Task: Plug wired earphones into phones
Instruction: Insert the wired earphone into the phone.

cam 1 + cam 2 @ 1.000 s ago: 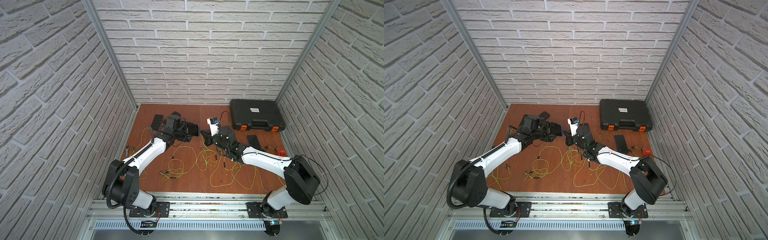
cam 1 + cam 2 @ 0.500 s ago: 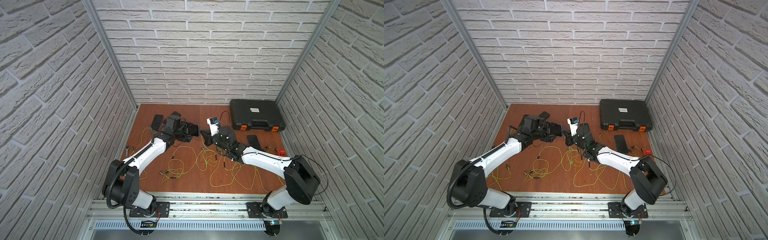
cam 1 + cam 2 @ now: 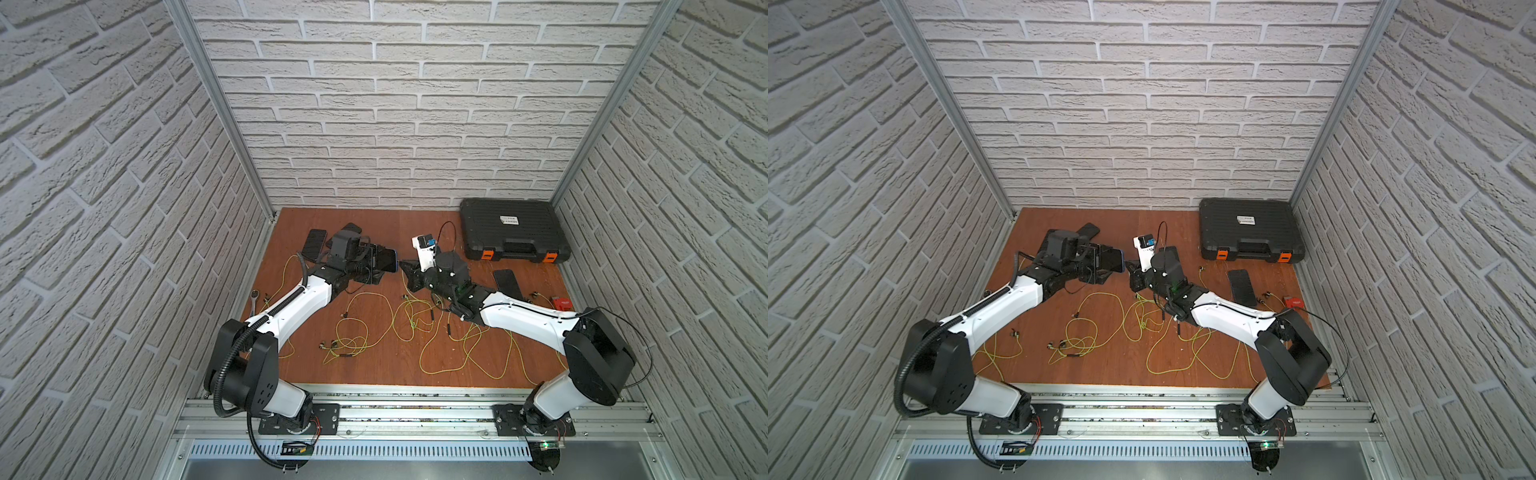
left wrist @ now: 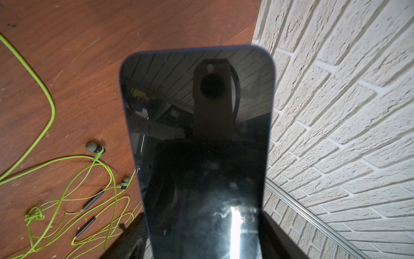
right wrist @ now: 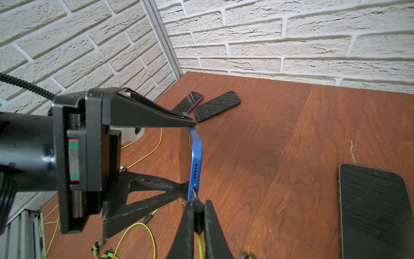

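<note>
The left fingers (image 5: 147,116) grasped a black phone (image 4: 197,145) by its long sides and held it raised above the desk (image 3: 374,224), with the screen facing the left wrist camera. The glass was dark and glossy and mirrored the camera housing and the brick wall. The phone had rounded corners and a thin blue edge (image 5: 195,157) pierced by a row of small holes. The right fingers (image 5: 186,228) were clenched on a small dark plug (image 5: 198,213) that trailed a yellow-green cord (image 5: 200,245). The plug's tip met the blue edge just beside those holes, though how deeply it sat could not be told. More earphones (image 3: 353,336) lay tangled on the desk between the arms, with grey-tipped earbuds (image 4: 95,148) and slim dark remotes (image 4: 93,200). Two other phones (image 5: 216,105) lay flat by the far corner. Another phone (image 5: 376,208) lay apart near the right arm.
</note>
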`<state>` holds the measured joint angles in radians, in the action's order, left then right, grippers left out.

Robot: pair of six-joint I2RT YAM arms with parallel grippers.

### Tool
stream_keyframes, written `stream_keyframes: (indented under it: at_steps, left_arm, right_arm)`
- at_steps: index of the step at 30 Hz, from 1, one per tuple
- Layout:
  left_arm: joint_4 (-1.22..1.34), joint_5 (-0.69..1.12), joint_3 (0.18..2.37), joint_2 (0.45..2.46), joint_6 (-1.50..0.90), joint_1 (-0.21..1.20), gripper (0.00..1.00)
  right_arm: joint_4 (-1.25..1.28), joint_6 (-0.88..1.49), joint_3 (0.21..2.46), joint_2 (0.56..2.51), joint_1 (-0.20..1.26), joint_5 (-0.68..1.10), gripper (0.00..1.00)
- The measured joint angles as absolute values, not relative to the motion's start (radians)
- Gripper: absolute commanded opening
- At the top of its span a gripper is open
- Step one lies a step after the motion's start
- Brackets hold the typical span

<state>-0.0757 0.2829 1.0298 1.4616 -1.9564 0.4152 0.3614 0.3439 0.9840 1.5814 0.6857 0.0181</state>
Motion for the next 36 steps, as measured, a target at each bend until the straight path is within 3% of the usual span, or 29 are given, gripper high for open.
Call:
stream_keyframes:
  at_steps: [27, 32, 34, 36]
  left_arm:
    - [-0.037, 0.217, 1.03, 1.494, -1.957, 0.425, 0.0]
    - [-0.093, 0.244, 1.047, 1.499, -1.888, 0.429, 0.0]
    - [-0.163, 0.254, 1.092, 1.525, -1.818, 0.43, 0.0]
    - [-0.23, 0.245, 1.147, 1.566, -1.741, 0.426, 0.0]
  right_arm:
    - [0.178, 0.355, 1.152, 1.67, 0.682, 0.03, 0.08]
    - [0.137, 0.359, 1.154, 1.67, 0.65, 0.094, 0.52]
    - [0.081, 0.353, 1.154, 1.655, 0.626, 0.139, 0.79]
    - [0.012, 0.344, 1.153, 1.623, 0.593, 0.165, 0.87]
